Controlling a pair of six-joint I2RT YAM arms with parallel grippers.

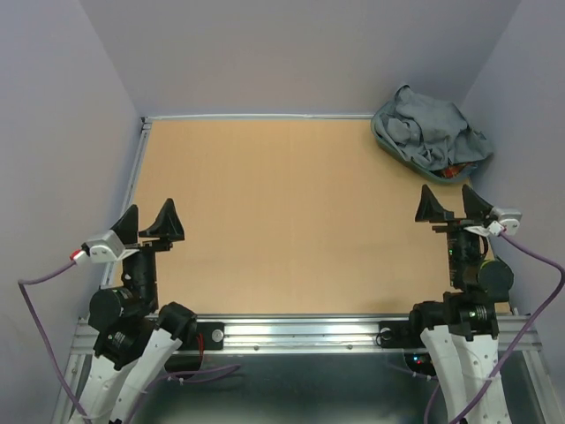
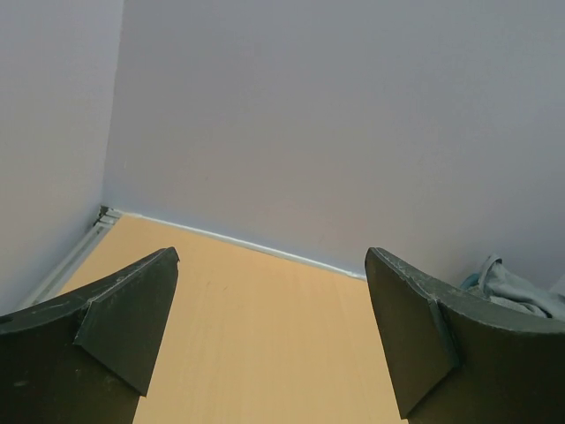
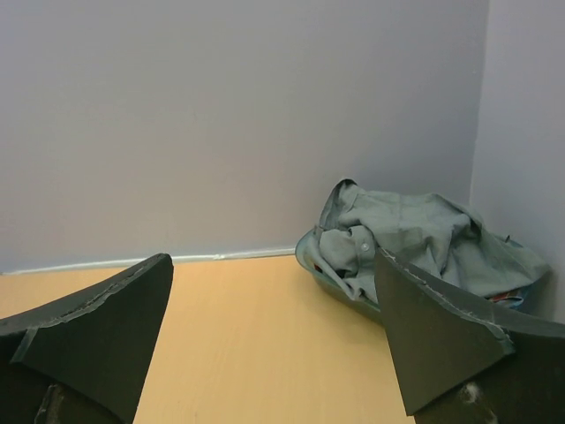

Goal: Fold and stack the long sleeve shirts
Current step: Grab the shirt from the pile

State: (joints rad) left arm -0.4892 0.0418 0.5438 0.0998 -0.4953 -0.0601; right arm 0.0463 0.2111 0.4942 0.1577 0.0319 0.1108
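Nothing folded yet. Grey shirt [image 1: 430, 132] heaped in basket [image 1: 385, 144], far right corner; plaid shirt [image 1: 454, 170] barely showing beneath. Both arms' jaws wide apart, empty.

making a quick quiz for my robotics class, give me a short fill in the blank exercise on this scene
1. The teal basket sits at the far ____ corner of the table.
2. The shirt heaped on top in it is plain ____.
3. The left hand and the right hand both stand ____, holding nothing.

Missing words: right; grey; open
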